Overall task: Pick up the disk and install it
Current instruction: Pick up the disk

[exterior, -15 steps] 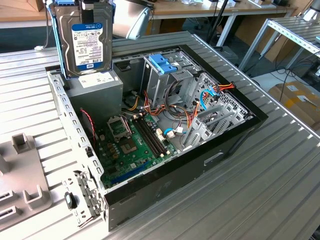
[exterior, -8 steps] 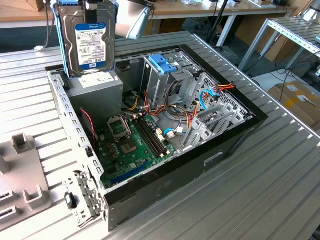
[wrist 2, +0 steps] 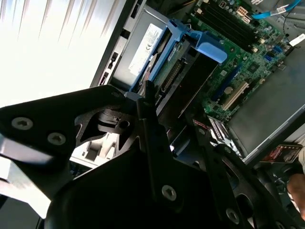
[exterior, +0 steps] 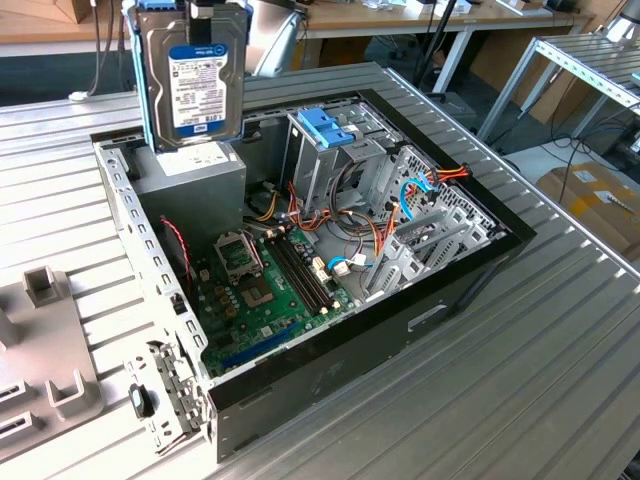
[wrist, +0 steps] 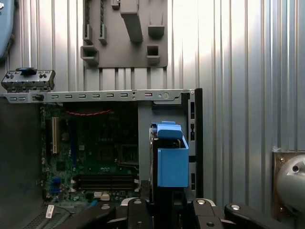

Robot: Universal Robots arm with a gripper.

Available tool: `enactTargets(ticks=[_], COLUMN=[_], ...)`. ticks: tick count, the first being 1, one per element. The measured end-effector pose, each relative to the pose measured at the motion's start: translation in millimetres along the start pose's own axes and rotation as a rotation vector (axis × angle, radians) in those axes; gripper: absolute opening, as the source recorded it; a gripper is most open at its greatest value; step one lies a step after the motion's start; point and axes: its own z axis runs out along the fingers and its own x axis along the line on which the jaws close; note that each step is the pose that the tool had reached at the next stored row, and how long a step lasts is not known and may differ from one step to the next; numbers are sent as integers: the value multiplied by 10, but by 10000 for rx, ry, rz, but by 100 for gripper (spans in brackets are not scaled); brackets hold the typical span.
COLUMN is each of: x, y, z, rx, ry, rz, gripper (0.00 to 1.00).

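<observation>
Now mid-carry: disk (exterior: 197,85) held aloft, not yet installed.
Clamped by its edges between the fingers (wrist 2: 151,124), upright above the computer case (exterior: 330,370); seemingly needs squaring with the bay (exterior: 325,150) inside that case.

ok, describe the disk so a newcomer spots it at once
Find the open computer case on the ribbed table. Over its grey power supply, at the exterior view's upper left, the disk hangs upright. Unlike the small blue bracket, it is flat metal with a white-and-blue label and light-blue rails.
</observation>
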Motion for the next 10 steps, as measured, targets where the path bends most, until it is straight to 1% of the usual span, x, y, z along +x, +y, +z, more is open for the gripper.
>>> enactTargets(ticks=[1,2,8,9,10], x=[-1,-2,-6,-7,-7], y=[-28,-69,-235,-276,-304], z=[0,0,0,0,0], rx=[0,0,0,0,0], ry=[-1,-1,-1,0,0], rz=[1,-1,-1,0,0], gripper=[35,35,35,35,35])
